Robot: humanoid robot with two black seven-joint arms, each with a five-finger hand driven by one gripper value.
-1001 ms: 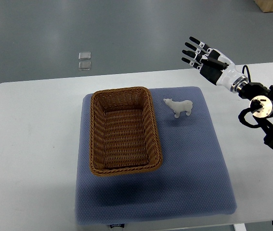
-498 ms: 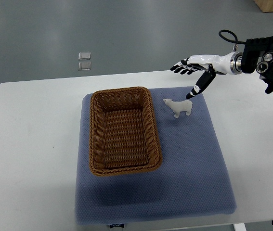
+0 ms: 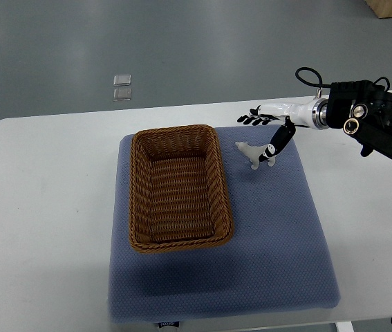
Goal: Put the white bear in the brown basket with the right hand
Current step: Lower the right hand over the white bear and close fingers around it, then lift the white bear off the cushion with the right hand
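A small white bear [image 3: 254,153] stands on the blue mat [image 3: 278,235], just right of the brown wicker basket [image 3: 177,187], which holds nothing. My right hand [image 3: 263,133] reaches in from the right, directly over the bear. Its fingers [image 3: 249,118] are spread open beyond the bear and its thumb [image 3: 276,143] points down at the bear's rear. The hand holds nothing. My left arm is out of view.
The mat lies on a white table [image 3: 43,207]. Two small clear squares [image 3: 121,88] lie on the grey floor beyond the table. The right forearm and its cable [image 3: 361,121] hang over the table's back right corner.
My right hand has swung round from a raised, spread pose at the back right, then moved left and down until its thumb reaches the bear. The bear and basket have not moved.
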